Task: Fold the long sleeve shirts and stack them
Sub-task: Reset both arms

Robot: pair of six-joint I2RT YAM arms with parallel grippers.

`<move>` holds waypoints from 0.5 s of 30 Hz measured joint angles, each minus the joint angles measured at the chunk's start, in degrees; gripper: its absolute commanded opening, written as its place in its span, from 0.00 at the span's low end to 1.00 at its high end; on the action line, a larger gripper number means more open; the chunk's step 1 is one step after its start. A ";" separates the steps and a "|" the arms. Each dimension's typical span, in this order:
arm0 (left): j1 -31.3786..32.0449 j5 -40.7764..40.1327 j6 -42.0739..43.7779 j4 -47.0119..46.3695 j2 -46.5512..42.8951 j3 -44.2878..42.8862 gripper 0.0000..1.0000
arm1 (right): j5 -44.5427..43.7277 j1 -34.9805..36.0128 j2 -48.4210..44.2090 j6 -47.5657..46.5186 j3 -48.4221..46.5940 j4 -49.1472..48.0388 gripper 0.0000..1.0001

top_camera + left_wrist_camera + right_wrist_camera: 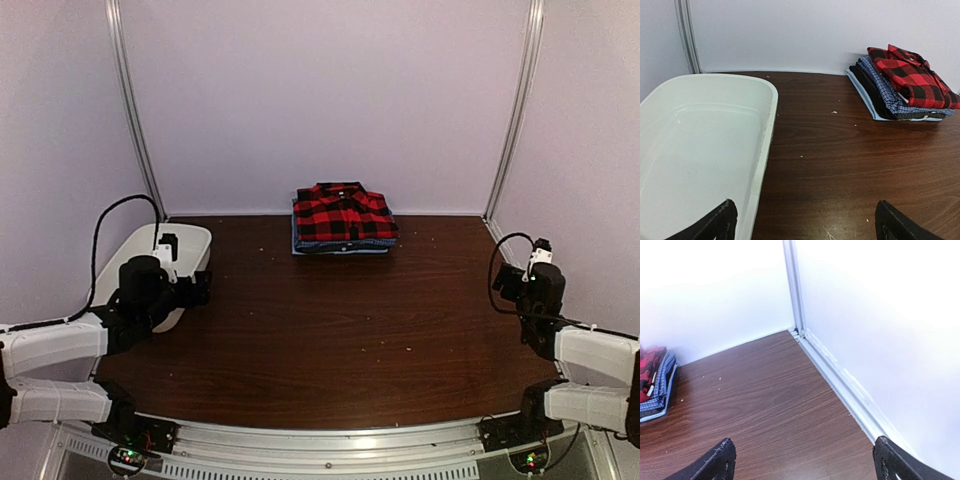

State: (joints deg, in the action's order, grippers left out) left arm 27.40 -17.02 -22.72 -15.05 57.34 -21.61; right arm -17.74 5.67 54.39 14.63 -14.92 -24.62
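A folded red-and-black plaid shirt (pixel 343 213) lies on top of a stack at the back middle of the table. A folded blue-and-white check shirt (pixel 340 246) lies under it, only its edges showing. The left wrist view shows the plaid shirt (pixel 912 76) over the check shirt (pixel 886 89) and further folded layers. The stack's edge shows at the left of the right wrist view (pixel 654 385). My left gripper (pixel 196 289) is open and empty beside the white tub (pixel 150 255). My right gripper (pixel 518 280) is open and empty at the right edge, far from the stack.
The white plastic tub (pixel 700 145) stands empty at the left of the brown table (pixel 330 330). White walls with metal corner posts (pixel 795 290) close the back and sides. A metal rail (pixel 845 385) runs along the right table edge.
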 measured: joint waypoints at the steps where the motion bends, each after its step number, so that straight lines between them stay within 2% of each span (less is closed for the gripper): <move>1: -0.35 -0.50 0.39 -0.24 0.44 0.28 0.98 | 0.11 -1.42 0.46 -0.39 1.73 -3.17 0.96; 7: -3.69 -4.52 1.27 -3.98 3.61 0.81 0.98 | 1.90 -6.08 8.22 -3.39 9.09 -23.26 0.99; 10: -5.18 -6.12 2.62 -6.40 5.09 0.76 0.98 | 2.84 -6.36 16.22 -4.68 7.50 -30.32 1.00; 15: -7.69 -8.48 8.76 -9.68 7.41 0.48 0.98 | 4.02 -6.47 24.00 -5.49 5.66 -40.28 1.00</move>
State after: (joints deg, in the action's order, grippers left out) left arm 19.70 -25.50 -13.96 -24.73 64.75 -21.12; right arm -13.72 -0.80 78.39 9.15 -9.26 -64.90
